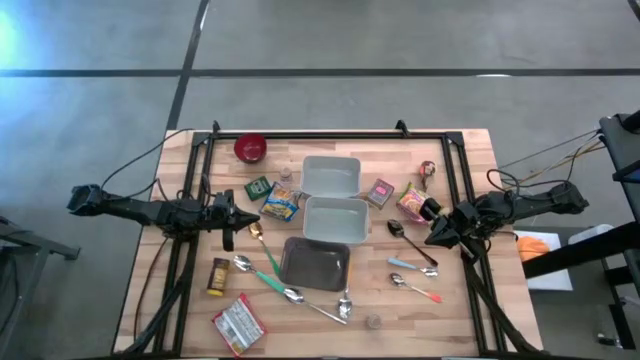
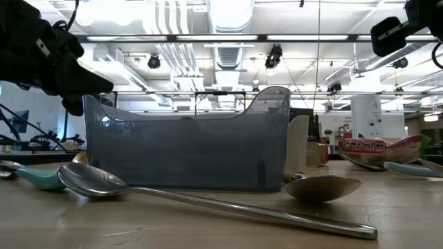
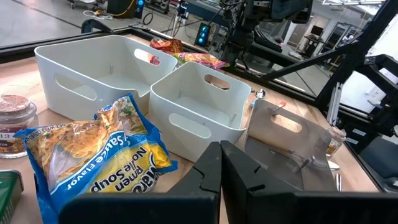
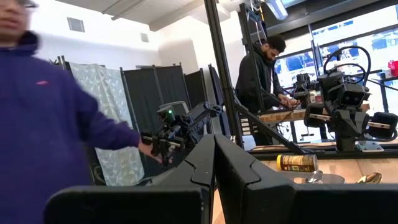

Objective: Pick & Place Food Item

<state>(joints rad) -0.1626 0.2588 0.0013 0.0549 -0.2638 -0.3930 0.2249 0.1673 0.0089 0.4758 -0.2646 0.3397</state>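
Just beside the closed, empty left gripper (image 1: 243,215), the noodle soup packet (image 1: 281,203) could be pushed against the white bin (image 1: 335,222) rather than grasped, while the right gripper (image 1: 436,238), also closed and empty, waits.

Overhead looks straight down; low camera sits close in front of the grey bin (image 2: 187,149).
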